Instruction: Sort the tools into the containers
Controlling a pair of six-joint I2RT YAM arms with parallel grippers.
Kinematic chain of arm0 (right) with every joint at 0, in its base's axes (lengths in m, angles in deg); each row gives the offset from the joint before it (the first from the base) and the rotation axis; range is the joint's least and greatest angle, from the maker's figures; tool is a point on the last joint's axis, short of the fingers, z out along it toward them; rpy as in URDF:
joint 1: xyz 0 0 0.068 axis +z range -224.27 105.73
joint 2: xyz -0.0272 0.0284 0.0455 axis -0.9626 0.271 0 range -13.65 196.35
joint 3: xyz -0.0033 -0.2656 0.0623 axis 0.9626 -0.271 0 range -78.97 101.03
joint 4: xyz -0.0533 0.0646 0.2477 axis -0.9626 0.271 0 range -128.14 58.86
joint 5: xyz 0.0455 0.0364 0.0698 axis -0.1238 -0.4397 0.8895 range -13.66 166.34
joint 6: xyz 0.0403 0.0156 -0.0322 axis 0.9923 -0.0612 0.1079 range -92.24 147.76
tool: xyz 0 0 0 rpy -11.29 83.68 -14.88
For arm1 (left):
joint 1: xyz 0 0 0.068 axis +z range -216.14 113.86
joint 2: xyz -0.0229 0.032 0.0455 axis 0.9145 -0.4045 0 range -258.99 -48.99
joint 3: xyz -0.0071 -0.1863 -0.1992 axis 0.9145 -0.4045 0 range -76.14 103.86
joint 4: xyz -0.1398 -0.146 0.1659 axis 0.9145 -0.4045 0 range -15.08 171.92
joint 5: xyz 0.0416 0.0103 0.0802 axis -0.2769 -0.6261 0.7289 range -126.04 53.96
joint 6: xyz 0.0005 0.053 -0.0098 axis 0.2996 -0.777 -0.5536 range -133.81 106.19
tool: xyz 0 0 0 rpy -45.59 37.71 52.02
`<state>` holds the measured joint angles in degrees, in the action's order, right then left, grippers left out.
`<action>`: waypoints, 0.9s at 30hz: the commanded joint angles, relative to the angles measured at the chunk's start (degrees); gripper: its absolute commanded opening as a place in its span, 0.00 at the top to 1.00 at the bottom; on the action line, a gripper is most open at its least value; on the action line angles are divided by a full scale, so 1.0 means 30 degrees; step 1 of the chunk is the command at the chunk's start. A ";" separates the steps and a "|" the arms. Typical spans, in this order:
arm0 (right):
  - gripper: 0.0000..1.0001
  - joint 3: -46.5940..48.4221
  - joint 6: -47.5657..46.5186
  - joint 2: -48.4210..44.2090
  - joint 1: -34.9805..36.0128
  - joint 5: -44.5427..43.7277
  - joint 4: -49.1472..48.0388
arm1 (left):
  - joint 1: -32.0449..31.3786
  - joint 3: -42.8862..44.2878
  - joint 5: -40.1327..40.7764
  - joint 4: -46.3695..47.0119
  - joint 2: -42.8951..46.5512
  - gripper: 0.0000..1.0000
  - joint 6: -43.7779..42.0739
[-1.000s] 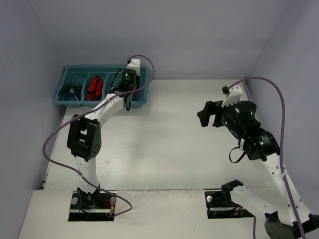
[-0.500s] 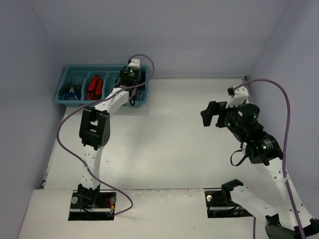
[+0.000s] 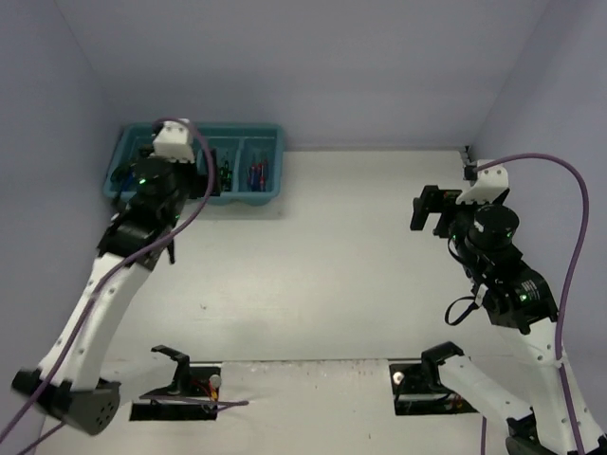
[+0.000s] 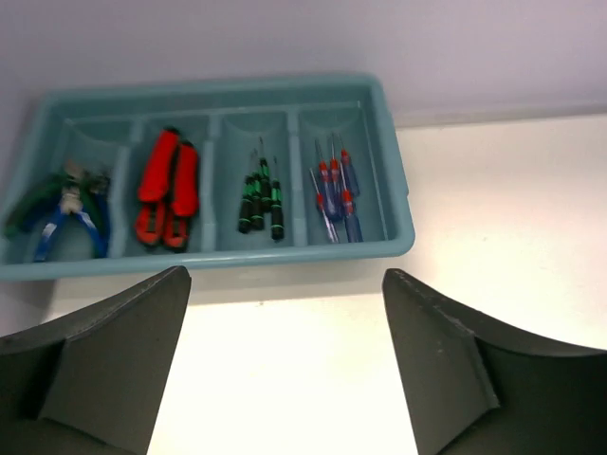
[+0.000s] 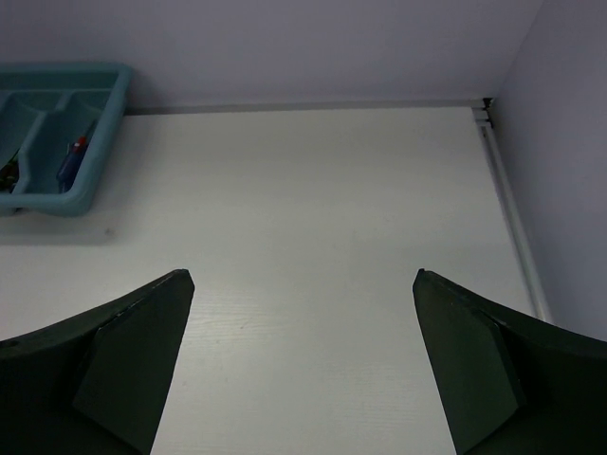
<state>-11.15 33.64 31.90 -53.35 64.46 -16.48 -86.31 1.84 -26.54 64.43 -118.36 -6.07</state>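
The teal tray (image 4: 398, 204) stands against the back wall, and its containers are four long compartments. From left to right they hold blue and green pliers (image 4: 57, 204), red-and-black utility knives (image 4: 166, 190), green-handled screwdrivers (image 4: 258, 199) and blue and red screwdrivers (image 4: 337, 194). My left gripper (image 4: 285, 280) hangs open and empty above the table, just in front of the tray. Far from the tray (image 5: 104, 133), my right gripper (image 5: 303, 275) is also open and empty over the bare right side. In the top view the tray (image 3: 275, 180) is at the back left and the right gripper (image 3: 432, 209) at mid right.
Walls close the table at the back and on both sides. A thin rail (image 5: 507, 199) runs along the right wall's foot. Purple cables loop off both arms. No loose tool shows on the tabletop (image 3: 313, 256).
My left gripper has opened, left the tray's right end and pulled back to the left as the arm swung outward. The right arm has drawn back to the right, its gripper opening slightly wider.
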 commanded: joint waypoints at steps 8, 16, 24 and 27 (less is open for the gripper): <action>0.00 -0.0345 -0.0916 -0.0978 -0.0120 -0.3647 -0.1131 | 0.0107 -0.2415 0.3527 -0.7952 1.2020 0.09 -0.0930; 0.00 -0.0887 -0.0893 -0.1347 -0.0120 -0.3599 -0.1381 | 0.0100 -0.3541 0.4737 -0.8948 1.4801 0.08 -0.0776; 0.00 -0.0526 -0.0663 -0.1368 -0.0120 -0.3919 -0.1834 | 0.0107 -0.3632 0.5220 -0.9111 1.4637 0.08 0.0115; 0.00 -0.0431 -0.0587 -0.1413 -0.0120 -0.3946 -0.1910 | 0.0103 -0.3556 0.5243 -0.9111 1.4489 0.08 0.0062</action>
